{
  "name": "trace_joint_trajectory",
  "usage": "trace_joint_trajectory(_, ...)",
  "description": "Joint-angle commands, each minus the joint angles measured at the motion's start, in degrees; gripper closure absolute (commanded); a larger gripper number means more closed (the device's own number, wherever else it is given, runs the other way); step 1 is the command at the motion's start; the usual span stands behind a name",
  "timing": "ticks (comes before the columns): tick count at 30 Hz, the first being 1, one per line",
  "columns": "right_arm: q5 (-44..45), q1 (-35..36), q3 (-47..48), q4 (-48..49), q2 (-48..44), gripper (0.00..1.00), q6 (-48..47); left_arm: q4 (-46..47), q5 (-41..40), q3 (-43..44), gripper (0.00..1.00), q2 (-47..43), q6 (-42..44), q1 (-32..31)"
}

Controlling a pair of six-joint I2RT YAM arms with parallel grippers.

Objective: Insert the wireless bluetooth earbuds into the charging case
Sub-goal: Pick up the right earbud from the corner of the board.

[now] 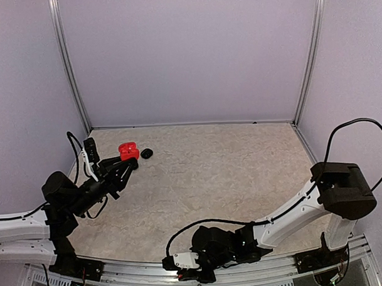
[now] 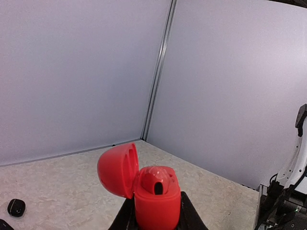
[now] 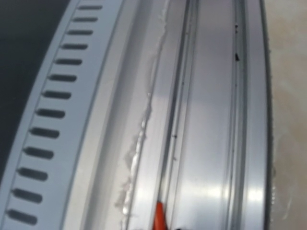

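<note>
We clamp the open red charging case point(image 2: 156, 203) in our left gripper point(image 1: 124, 165); our right gripper point(image 1: 183, 272), its state unclear, must deliver an earbud.

The overhead camera sits high behind the arm bases, looking down and forward toward 12 o'clock over the whole table point(image 1: 230, 173). The left wrist camera rides well above the table and very close behind the red case point(image 2: 156, 199), facing a back corner of the walls. That case and the small black case point(image 2: 16, 207) lie near 10 o'clock overhead. The right wrist camera stares closely at the metal rail point(image 3: 211, 120), at 6 o'clock overhead.
</note>
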Motion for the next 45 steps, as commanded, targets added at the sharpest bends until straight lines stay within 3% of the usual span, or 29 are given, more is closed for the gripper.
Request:
trace_joint_trajectory(1,2.8,0.6,0.5,-3.2,-0.2,0.83,-0.1,-0.1,0.7,0.7,1.0,-0.1,0.9,0.3)
trace_joint_trajectory(16,4.3,-0.8,2.2,-8.8,-8.6,0.89,-1.7,0.3,0.9,1.3,1.0,0.8,1.1,0.3)
trace_joint_trajectory(23,4.0,-3.5,5.9,-18.9,-16.4,0.9,-3.7,-2.2,3.0,0.8,1.0,0.9,2.6,0.3)
trace_joint_trajectory(27,8.1,-4.3,9.7,-28.0,-21.1,0.91,-6.6,-4.9,5.6,1.3,1.0,1.2,3.4,0.0)
trace_joint_trajectory(35,16.5,-4.4,20.6,-44.5,-26.7,0.91,-13.4,-14.1,20.0,5.6,1.0,4.6,4.0,-3.1)
trace_joint_trajectory(45,25.5,-0.7,30.4,-55.7,-26.7,0.91,-19.7,-24.4,32.4,9.4,1.0,6.7,3.8,-5.9)
